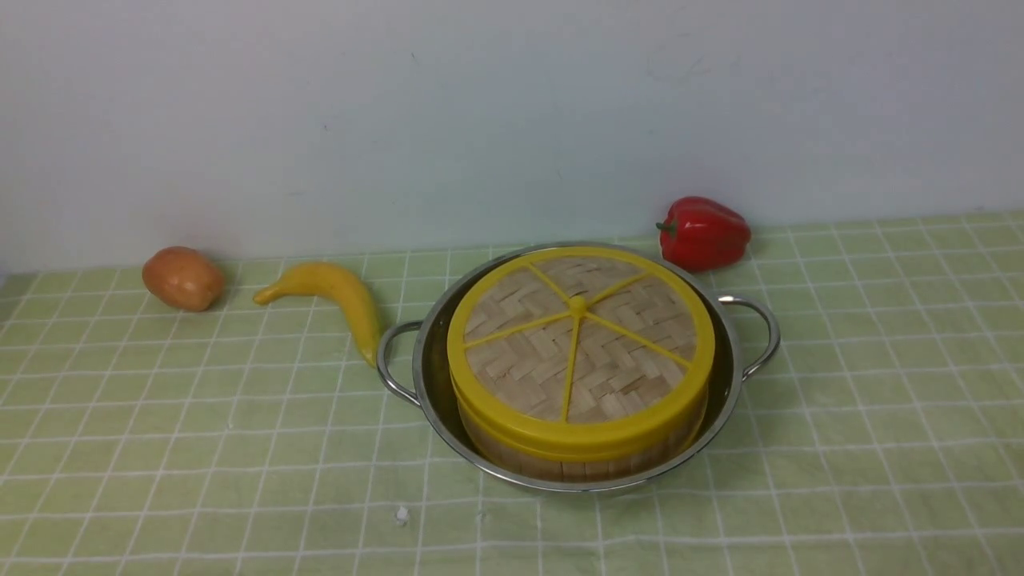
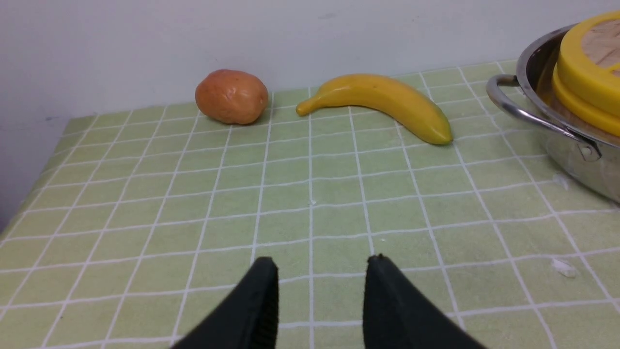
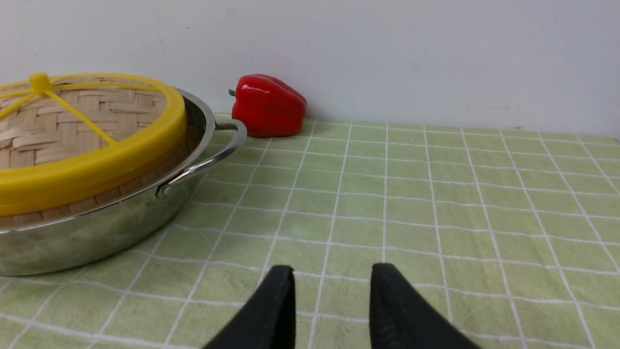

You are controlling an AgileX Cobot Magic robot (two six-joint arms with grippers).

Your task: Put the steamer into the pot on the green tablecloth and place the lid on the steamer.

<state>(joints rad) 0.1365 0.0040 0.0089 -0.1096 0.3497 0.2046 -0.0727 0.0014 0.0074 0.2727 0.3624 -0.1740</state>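
The shiny steel pot [image 1: 426,376] stands on the green tablecloth [image 1: 200,448] in the middle of the front view. Inside it sits the bamboo steamer [image 1: 576,466], and the woven lid [image 1: 578,336] with yellow spokes lies flat on top, hiding the steamer's contents. Neither arm shows in the front view. My left gripper [image 2: 322,264] hovers open over bare cloth, left of the pot [image 2: 571,155], nothing between its fingers. My right gripper [image 3: 333,271] is open too, over cloth right of the pot [image 3: 97,237] and lid [image 3: 87,126].
A brown potato [image 1: 183,278] and a yellow banana [image 1: 336,296] lie to the left of the pot; the banana's tip is close to the left handle. A red bell pepper [image 1: 704,232] sits behind the pot at the right, against the pale wall. A small white scrap [image 1: 402,514] lies on the cloth.
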